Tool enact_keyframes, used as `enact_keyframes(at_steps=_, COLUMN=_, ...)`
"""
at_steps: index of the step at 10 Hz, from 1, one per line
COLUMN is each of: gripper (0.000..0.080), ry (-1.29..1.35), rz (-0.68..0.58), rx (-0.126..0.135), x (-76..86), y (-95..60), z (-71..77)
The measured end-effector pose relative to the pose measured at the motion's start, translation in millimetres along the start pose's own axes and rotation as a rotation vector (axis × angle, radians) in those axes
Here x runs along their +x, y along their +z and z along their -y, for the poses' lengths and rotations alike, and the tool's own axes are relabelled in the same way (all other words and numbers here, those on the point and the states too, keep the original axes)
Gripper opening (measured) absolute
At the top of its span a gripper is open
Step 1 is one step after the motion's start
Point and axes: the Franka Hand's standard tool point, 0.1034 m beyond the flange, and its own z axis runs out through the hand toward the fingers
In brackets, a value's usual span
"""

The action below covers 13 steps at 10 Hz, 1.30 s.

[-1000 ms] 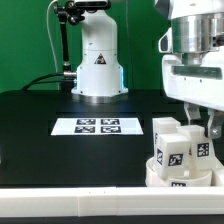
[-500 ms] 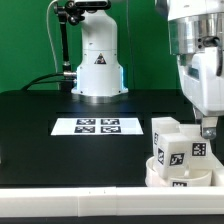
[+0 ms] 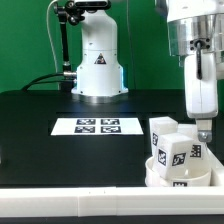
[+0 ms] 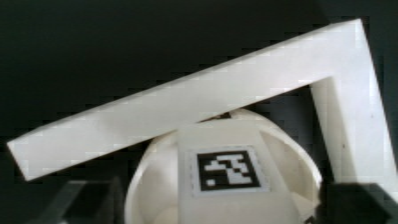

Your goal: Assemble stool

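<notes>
At the dark surface (image 3: 60, 150)'s four o'clock corner, stool legs (image 3: 172, 148) stand on the round seat (image 3: 160, 179); the fingers are open, but how far, and whether they are moving, cannot be told. Rising carelessly, they could topple an unsecured leg.

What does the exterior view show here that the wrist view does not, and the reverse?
Only the exterior view shows the flat white marker board, the white robot base and the gripper beside the blocky white stool legs. The wrist view shows the angled long white edge rail from close above. Both show a white leg with a black-and-white square marker.
</notes>
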Motion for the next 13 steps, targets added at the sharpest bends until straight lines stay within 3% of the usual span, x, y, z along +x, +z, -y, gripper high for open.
enact_keyframes(at_steps=1, gripper=0.0617, ry=-0.005, rz=0.0, rx=0.0, x=-0.2, y=-0.2, z=0.1)
enact_keyframes(at_steps=2, gripper=0.0639, ry=-0.084, rz=0.003, rx=-0.032, x=-3.9, y=-6.3, z=-0.8)
enact_keyframes(at_steps=4, gripper=0.0639, ry=-0.179, rz=0.024, rx=-0.045, x=-12.2, y=-22.2, z=3.4)
enact_keyframes(at_steps=8, gripper=0.0649, ry=-0.478, rz=0.024, rx=-0.046, x=-11.1, y=-19.8, z=2.8)
enact_keyframes(at_steps=9, gripper=0.0649, ry=-0.628, rz=0.003, rx=-0.067, x=-11.7, y=-20.1, z=0.9)
enact_keyframes(at_steps=13, gripper=0.0649, ry=-1.098, rz=-0.044, rx=-0.093, x=-12.8, y=-25.3, z=5.7)
